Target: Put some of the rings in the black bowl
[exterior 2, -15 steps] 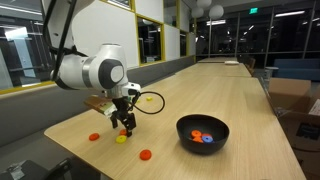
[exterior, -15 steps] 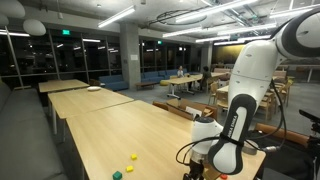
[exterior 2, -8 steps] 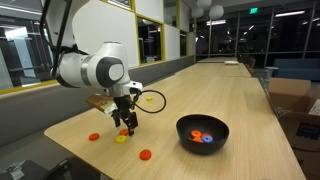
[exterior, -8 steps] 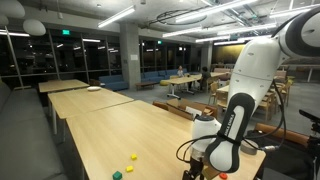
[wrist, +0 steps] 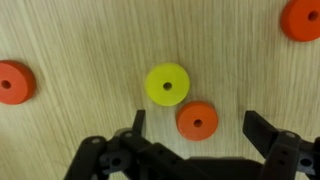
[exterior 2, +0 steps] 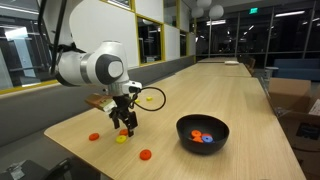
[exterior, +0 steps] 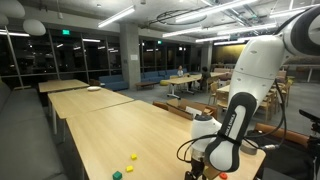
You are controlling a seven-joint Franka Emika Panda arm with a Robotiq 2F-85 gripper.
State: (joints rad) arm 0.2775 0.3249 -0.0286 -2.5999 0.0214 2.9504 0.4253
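Your gripper (wrist: 196, 130) hangs released, jaws wide, with an orange ring (wrist: 197, 120) lying between them on the table (wrist: 90, 40), untouched. A yellow ring (wrist: 167, 84) sits just beyond the fingertips. The bowl (exterior 2: 186, 137) stands well off to the gripper's side, with orange and blue rings (exterior 2: 201, 136) inside.

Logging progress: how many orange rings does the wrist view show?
3: one ring at left edge, one beside the yellow ring, one top right; more may be off-frame.
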